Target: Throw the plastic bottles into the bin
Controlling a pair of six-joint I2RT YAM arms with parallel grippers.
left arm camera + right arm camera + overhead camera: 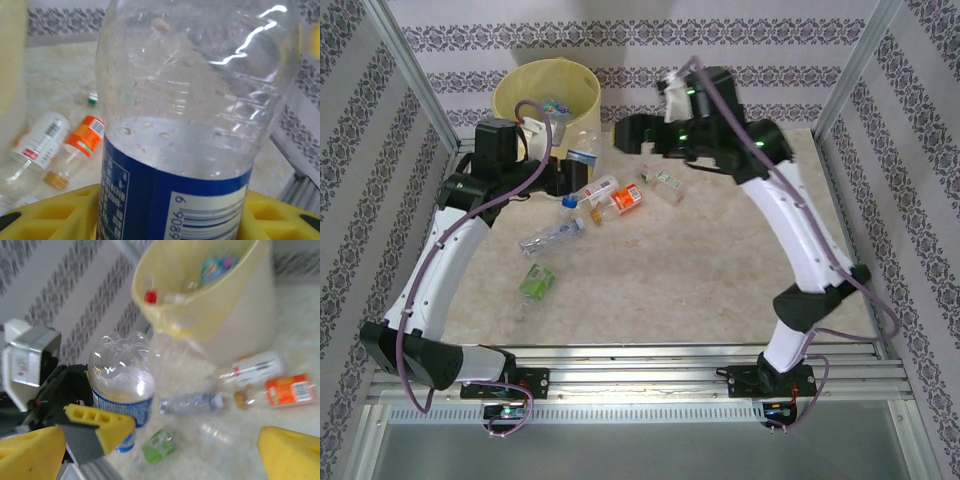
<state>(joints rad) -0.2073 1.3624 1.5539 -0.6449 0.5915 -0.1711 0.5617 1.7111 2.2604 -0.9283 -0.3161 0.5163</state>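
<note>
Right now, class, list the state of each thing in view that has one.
Left claw: shut on blue bottle.
Right claw: open, empty.
Blue bottle: gripped, not yet binned.
Bin: upright, lined, bottles inside.
Orange bottle: lying on table.
Green bottle: lying on table.

A beige marbled surface [650, 290] sits enclosed by grey-and-white floral-striped wallpaper walls [650, 45], with slanting silver aluminium frame posts [421, 85] and slotted metal rails [650, 375] along its near edge.

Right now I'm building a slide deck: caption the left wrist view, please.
Left claw closed on a clear blue-labelled bottle; white-labelled bottle and orange-labelled bottle lie behind on the table.
</note>
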